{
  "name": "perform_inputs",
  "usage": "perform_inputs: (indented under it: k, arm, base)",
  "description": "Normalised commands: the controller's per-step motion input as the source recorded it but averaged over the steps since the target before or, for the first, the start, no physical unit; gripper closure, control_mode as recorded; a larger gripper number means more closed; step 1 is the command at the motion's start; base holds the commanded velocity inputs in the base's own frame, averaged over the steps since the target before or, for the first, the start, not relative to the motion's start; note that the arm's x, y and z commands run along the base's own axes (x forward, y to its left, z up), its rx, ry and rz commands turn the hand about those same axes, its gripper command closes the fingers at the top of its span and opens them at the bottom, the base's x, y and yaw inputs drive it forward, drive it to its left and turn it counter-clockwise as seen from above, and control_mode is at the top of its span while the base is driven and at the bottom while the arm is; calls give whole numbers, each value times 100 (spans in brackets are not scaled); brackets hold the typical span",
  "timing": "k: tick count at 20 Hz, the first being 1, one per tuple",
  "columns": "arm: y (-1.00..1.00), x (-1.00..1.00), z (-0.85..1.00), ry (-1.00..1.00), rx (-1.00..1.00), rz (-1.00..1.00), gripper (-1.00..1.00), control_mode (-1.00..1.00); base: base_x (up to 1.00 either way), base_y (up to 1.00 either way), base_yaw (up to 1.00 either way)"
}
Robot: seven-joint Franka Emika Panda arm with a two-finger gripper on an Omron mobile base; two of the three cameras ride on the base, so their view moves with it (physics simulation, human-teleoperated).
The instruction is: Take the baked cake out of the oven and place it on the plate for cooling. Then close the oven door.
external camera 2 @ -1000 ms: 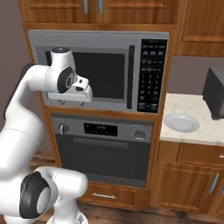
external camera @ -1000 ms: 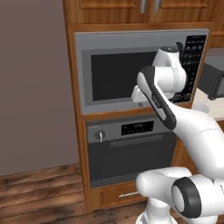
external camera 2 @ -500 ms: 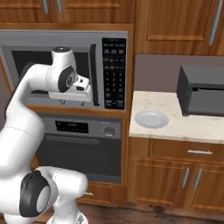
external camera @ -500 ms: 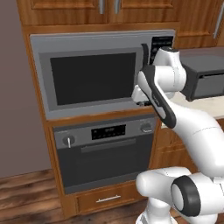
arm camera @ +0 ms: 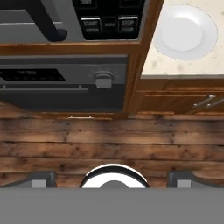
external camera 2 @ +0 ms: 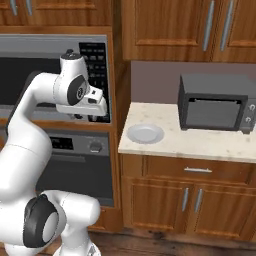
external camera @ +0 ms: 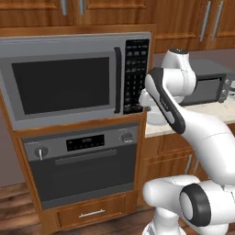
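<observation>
The wooden cabinets [external camera 2: 165, 30] filled the wall, with doors above and below the tabletop [external camera 2: 200, 142]. The microwave [external camera: 69, 87] sat built in at the upper left of the left base view, its keypad [external camera: 136, 75] at 3 o'clock from its dark window and a vertical black handle [external camera: 118, 80] between them. Directly below it, at 6 o'clock, was the oven [external camera: 80, 167], and its door [external camera: 87, 176] was closed, the long bar handle [external camera: 85, 157] running level under the display [external camera: 85, 142]. One knob [external camera: 40, 152] sat at 9 o'clock from the display and another [external camera: 126, 137] at 3 o'clock. The cake could not be seen behind the closed door.

The white arm [external camera 2: 30, 145] rose in front of the oven, and the hand [external camera 2: 85, 115] hung before the lower edge of the microwave keypad. In the hand view its two fingertips [arm camera: 41, 178] stood wide apart with nothing between them, pointing down at the wooden floor [arm camera: 109, 148].

The pale stone tabletop lay at 3 o'clock from the oven in the right base view. The dark toaster oven [external camera 2: 215, 102] stood at its back right. The plate [external camera 2: 145, 133] rested empty on the tabletop's left part, at 8 o'clock from the toaster oven and well apart from it; in the hand view the plate [arm camera: 186, 33] lay at 2 o'clock.
</observation>
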Motion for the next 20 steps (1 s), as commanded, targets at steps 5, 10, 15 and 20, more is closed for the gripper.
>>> perform_inputs:
  k: [5, 10, 15, 20]
  arm:
    - [0, 0, 0, 0, 0, 0, -100, 100]
    - [0, 0, 0, 0, 0, 0, -100, 100]
    - [0, 0, 0, 0, 0, 0, -100, 100]
    - [0, 0, 0, 0, 0, 0, -100, 100]
  base:
    - [-20, -59, 0]
    - [-3, -58, 0]
    - [3, -55, 0]
    - [15, -52, 0]
